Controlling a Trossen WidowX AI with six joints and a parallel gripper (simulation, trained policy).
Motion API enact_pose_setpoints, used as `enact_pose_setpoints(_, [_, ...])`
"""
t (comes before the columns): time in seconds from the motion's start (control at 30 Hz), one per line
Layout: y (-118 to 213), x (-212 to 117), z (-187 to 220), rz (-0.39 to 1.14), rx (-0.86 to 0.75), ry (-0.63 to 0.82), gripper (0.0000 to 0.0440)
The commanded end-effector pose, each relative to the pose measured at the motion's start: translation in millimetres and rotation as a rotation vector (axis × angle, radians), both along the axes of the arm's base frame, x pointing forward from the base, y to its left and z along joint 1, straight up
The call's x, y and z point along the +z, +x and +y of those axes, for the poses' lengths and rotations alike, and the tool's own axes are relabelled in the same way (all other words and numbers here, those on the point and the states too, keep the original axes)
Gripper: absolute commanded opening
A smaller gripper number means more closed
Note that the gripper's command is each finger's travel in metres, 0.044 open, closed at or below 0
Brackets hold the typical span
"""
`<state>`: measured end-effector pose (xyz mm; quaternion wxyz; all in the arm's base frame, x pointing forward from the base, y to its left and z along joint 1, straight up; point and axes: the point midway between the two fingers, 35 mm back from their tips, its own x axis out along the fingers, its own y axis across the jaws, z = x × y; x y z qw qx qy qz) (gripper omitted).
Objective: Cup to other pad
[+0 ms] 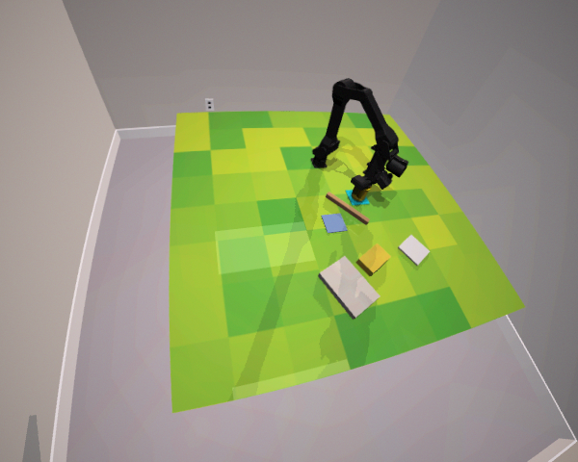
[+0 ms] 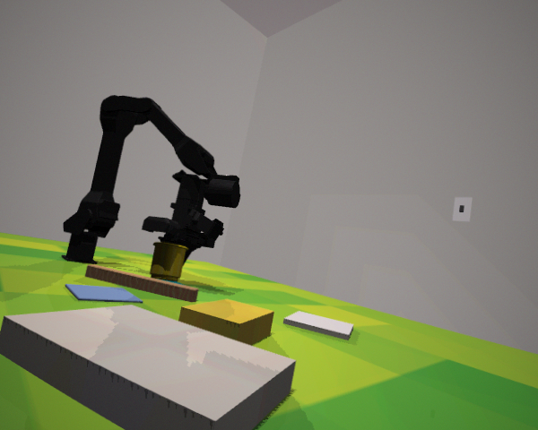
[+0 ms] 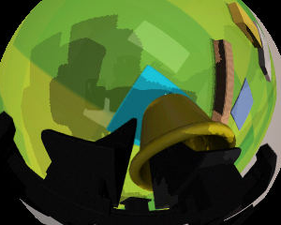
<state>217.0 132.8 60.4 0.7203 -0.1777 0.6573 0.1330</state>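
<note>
The hand point(image 1: 360, 188) point(image 2: 172, 241) point(image 3: 141, 124) is nearly closed, pinching the wall of the cup point(image 1: 358, 194) point(image 2: 168, 261) point(image 3: 170, 114). It holds the cup roughly upright over the cyan pad point(image 1: 351, 194) point(image 2: 172, 281) point(image 3: 131, 105), likely to keep marbles inside.

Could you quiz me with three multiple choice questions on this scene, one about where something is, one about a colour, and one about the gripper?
1. Which thing lies between the cyan square pad and the flat blue square pad?
A) the white square slab
B) the long brown wooden bar
C) the yellow block

2. What colour is the cup?
A) red
B) dark gold
C) white

3. How does the black gripper stand?
A) wide open, away from the cup
B) shut, with nothing in it
C) shut on the cup's wall

Right letters:
1 B: the top view shows the long brown wooden bar running between both pads.
2 B: the round cup is dark gold outside.
3 C: the wrist view shows the cup's wall between the fingers of the black gripper.
</note>
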Motion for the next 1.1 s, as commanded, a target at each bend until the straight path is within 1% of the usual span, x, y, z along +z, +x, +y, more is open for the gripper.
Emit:
enact_pose_setpoints(0.0, [-0.1,-3.3,-1.9,-0.019,-0.018,0.007,0.0059])
enact_pose_setpoints(0.1, [2.0,-3.0,-1.7,-0.032,-0.028,0.020,0.0083])
enact_pose_setpoints(0.13, [3.3,-1.8,-1.3,-0.038,-0.031,0.028,0.0098])
enact_pose_setpoints(0.23, [8.0,2.8,0.9,-0.062,-0.044,0.056,0.0163])
enact_pose_setpoints(0.27, [8.9,4.9,2.0,-0.069,-0.046,0.068,0.0168])
enact_pose_setpoints(0.4, [12.2,13.5,4.7,-0.101,-0.045,0.106,0.0164])
enact_pose_setpoints(0.67, [9.0,23.3,3.7,-0.127,-0.044,0.150,0.0184])
enact_pose_setpoints(1.07, [1.4,44.4,1.8,-0.163,-0.061,0.218,0.0244])
